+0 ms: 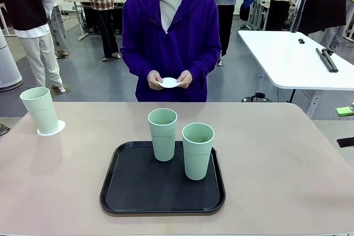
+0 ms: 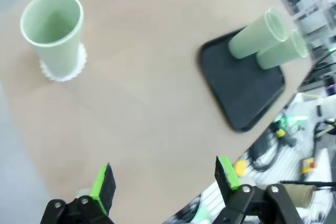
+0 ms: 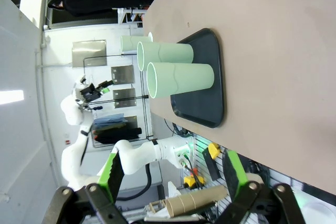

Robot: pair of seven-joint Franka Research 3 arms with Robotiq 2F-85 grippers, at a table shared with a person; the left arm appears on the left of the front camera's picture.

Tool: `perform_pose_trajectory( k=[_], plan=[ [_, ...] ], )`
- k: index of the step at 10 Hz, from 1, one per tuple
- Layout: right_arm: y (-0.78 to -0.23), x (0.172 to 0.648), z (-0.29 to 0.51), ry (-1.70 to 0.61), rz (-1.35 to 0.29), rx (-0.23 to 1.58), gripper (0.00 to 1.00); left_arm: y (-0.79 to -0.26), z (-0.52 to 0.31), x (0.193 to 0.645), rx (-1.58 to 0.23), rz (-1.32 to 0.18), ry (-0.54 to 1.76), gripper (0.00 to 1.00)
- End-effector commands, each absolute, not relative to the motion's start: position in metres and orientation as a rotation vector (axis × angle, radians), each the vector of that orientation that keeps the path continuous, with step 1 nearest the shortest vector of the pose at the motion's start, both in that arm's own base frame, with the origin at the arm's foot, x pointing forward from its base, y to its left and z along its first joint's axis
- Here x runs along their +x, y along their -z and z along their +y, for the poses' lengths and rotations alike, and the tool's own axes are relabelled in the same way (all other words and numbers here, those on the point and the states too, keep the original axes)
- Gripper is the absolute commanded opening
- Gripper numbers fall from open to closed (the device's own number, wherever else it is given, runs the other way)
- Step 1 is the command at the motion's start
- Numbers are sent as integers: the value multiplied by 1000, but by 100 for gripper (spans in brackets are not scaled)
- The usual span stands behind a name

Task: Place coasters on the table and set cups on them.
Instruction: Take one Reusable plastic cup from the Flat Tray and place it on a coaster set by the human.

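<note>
On tray [image 1: 138, 192]: two cups [image 1: 163, 136] [image 1: 197, 153] | one cup [image 1: 40, 109] on coaster [image 1: 55, 130] | hands [image 1: 155, 79]: maybe one coaster [image 1: 169, 83] | pincers [image 2: 165, 179] [image 3: 173, 174] both spread

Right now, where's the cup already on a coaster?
Front view: the cup stands on a coaster at the far left of the table, apart from the black tray.

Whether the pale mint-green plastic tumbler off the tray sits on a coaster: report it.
On one: the pale mint-green plastic tumbler stands upright, a scalloped round white paper coaster showing around its base.

Left tool [image 2: 164, 174], right tool [image 3: 174, 165]: jaws spread wide
</note>
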State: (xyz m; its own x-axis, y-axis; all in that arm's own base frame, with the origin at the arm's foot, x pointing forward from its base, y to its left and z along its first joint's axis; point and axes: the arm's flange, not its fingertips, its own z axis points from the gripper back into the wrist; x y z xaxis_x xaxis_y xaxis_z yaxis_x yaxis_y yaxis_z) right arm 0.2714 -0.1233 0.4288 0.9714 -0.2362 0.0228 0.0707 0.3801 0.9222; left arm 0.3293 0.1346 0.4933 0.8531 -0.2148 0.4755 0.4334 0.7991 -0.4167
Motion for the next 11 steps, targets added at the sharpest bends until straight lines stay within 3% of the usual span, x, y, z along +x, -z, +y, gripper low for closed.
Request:
perform_pose_trajectory(
  k=[1,4,8,11],
  plan=[
    [-430,273,-123,198,-165,1184,100,-487,182,343,-847,-488,327,100],
    [-430,273,-123,198,-165,1184,100,-452,246,350,-1089,-495,327,100],
    [-430,273,-123,198,-165,1184,100,-426,281,354,-1160,-273,299,100],
    [-430,273,-123,198,-165,1184,100,-422,299,343,-1188,-266,305,100]
  ],
)
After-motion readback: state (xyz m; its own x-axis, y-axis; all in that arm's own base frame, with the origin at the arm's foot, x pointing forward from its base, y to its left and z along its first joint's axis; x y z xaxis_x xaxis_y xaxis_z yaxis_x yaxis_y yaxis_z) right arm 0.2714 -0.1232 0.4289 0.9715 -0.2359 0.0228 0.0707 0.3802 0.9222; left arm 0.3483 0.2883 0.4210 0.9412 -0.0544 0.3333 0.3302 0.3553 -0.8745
